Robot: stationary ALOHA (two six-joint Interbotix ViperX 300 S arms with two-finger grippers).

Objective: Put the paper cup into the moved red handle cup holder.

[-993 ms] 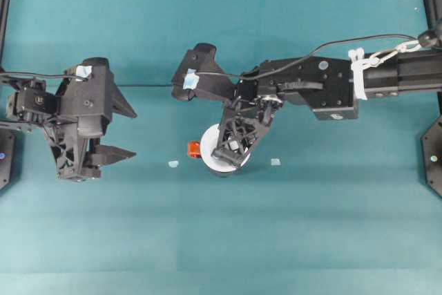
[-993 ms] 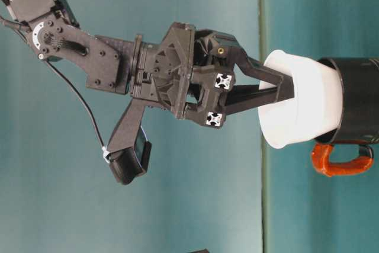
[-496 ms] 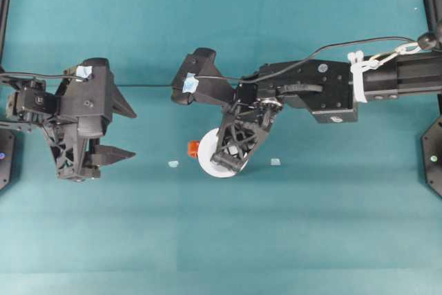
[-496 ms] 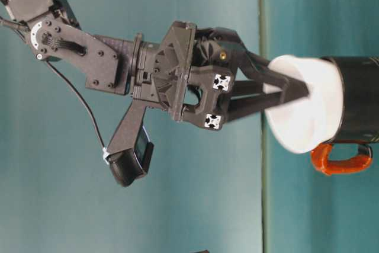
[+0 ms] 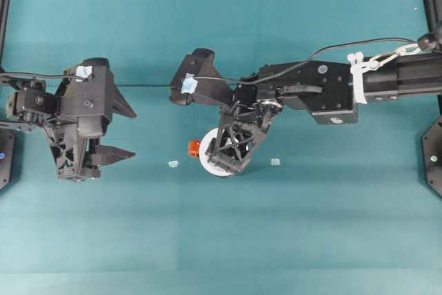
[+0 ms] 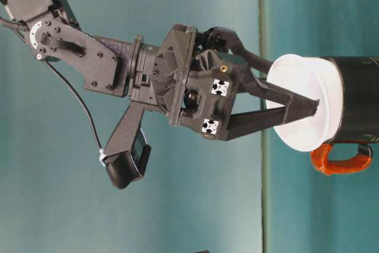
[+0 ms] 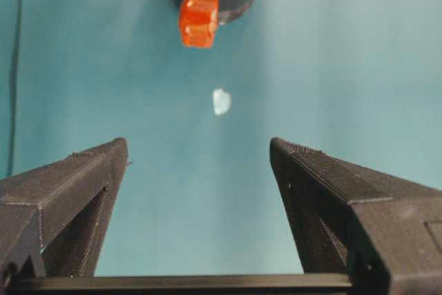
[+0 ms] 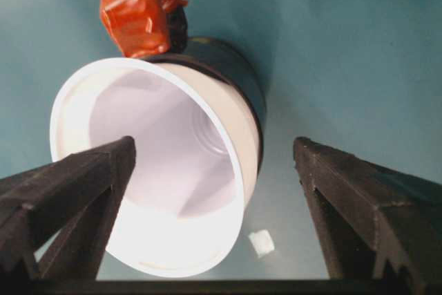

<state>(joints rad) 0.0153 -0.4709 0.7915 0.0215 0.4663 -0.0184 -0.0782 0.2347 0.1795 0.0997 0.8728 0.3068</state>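
Paper cup (image 8: 162, 170) is sitting nested in the red handle cup holder (image 8: 228, 67), its white rim flaring above the black wall and leaning a little to one side rather than resting level. The holder is standing on the teal surface (image 5: 311, 226) near the middle, its orange-red tab pointing toward the left arm's side. The right tool (image 5: 231, 160) is hovering over the cup with its fingers spread apart; in the wrist view one finger (image 8: 76, 184) is reaching across the cup's mouth while the other is standing clear outside the wall, so the rim is lying between them without being pinched. The left tool (image 5: 114, 132) is resting well apart from the cup, fingers spread wide and holding nothing.

The cup is looking light and thin-walled, likely to crush or dent under a firm squeeze and to tip easily. A gentle hold across the rim, one finger inside and one outside, seems the safest place to take it. The holder's glossy black wall is looking stiff and probably slippery, and being small it may slide if the cup is pushed sideways.

Counted: one paper cup, one holder with one handle tab, two tools, and two small pale scraps (image 5: 173, 164) lying on the surface either side of the holder.
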